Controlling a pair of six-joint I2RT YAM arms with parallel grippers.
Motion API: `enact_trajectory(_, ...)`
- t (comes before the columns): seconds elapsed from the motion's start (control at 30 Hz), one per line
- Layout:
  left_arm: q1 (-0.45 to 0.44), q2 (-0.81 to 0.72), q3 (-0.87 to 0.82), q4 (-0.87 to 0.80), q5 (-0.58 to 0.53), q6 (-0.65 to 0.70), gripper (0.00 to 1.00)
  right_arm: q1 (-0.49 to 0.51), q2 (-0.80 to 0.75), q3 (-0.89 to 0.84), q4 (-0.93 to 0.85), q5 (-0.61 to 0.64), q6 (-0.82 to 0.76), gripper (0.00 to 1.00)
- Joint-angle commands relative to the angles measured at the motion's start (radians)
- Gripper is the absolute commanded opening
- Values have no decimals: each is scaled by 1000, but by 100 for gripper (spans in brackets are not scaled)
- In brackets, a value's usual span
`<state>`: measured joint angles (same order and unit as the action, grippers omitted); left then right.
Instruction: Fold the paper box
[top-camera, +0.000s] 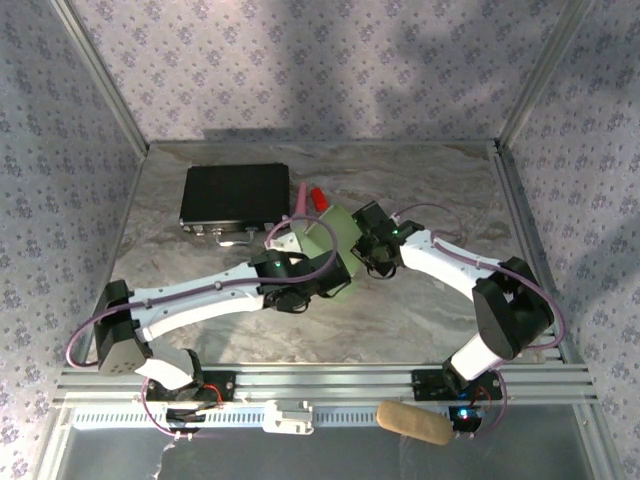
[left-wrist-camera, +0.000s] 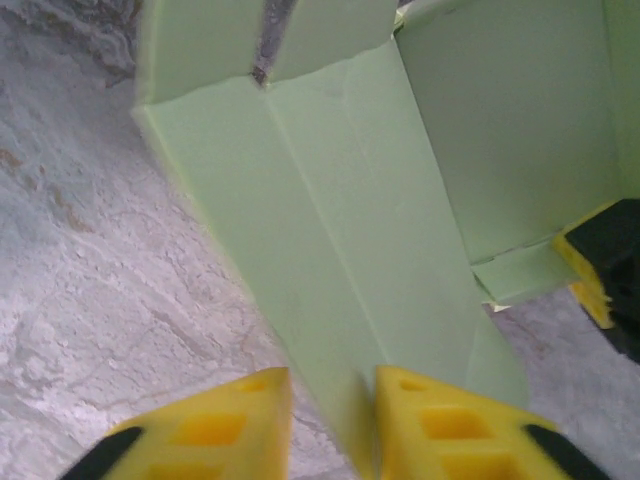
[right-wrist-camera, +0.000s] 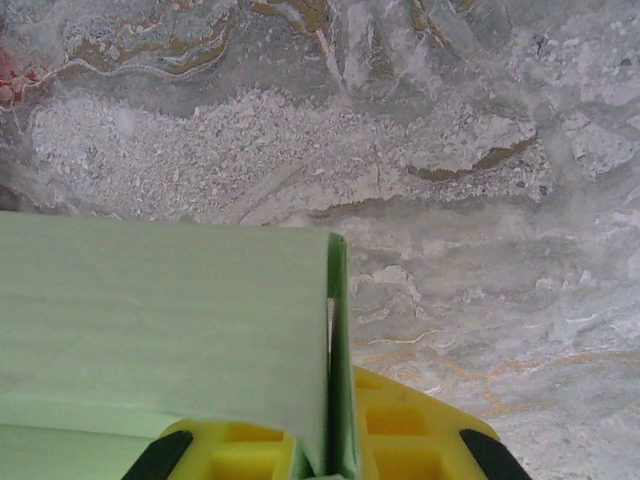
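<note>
The paper box (top-camera: 338, 236) is a pale green creased card held up off the table between my two arms. In the left wrist view a long panel of the paper box (left-wrist-camera: 350, 200) runs down between my left gripper's (left-wrist-camera: 330, 375) yellow fingers. The card lies against the right finger, and a gap of table shows beside the left one, so the jaws stand open around it. My right gripper (right-wrist-camera: 335, 450) is shut on a doubled edge of the paper box (right-wrist-camera: 160, 320), its fingers pressed on both sides. From above, the left gripper (top-camera: 328, 272) and right gripper (top-camera: 366, 246) meet at the card.
A larger black box (top-camera: 235, 195) lies at the back left of the marble table (top-camera: 420, 320). A red thing (top-camera: 318, 196) and a pink stick (top-camera: 301, 200) lie just behind the card. A tan roll (top-camera: 412, 421) rests by the front rail.
</note>
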<state>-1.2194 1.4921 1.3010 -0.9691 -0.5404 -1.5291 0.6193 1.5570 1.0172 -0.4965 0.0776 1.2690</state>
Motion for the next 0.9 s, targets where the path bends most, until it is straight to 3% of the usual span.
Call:
enact_trajectory(0.0, -6, 17, 53, -51, -32, -36, 16, -8, -33, -19, -5, 4, 30, 0)
enact_trajectory(0.17, -5, 34, 67, -91, -59, -27, 0, 2, -52, -23, -25, 23, 27, 0)
enact_trajectory(0.2, -5, 39, 78, -113, -67, -21, 0, 10, -60, -19, -34, 34, 21, 6)
enact_trajectory(0.3, -4, 42, 113, -161, -110, 101, 0, 38, -112, -8, -73, 83, -5, 41)
enact_trajectory(0.33, -2, 44, 128, -191, -125, 130, 0, 49, -129, -5, -83, 96, -19, 47)
enact_trajectory(0.47, 33, 24, 167, -207, -106, 440, 0, 80, -256, 19, -133, 114, -124, 59)
enact_trajectory(0.6, 101, -13, 190, -144, 67, 882, 0, 74, -398, 24, -109, 78, -313, 62)
enact_trajectory(0.7, 141, -9, 268, -196, 130, 1135, 0, 28, -450, 28, -63, 14, -484, 60)
enact_trajectory(0.87, 190, 82, 435, -338, 125, 1473, 0, -73, -509, -13, 22, -193, -749, 53)
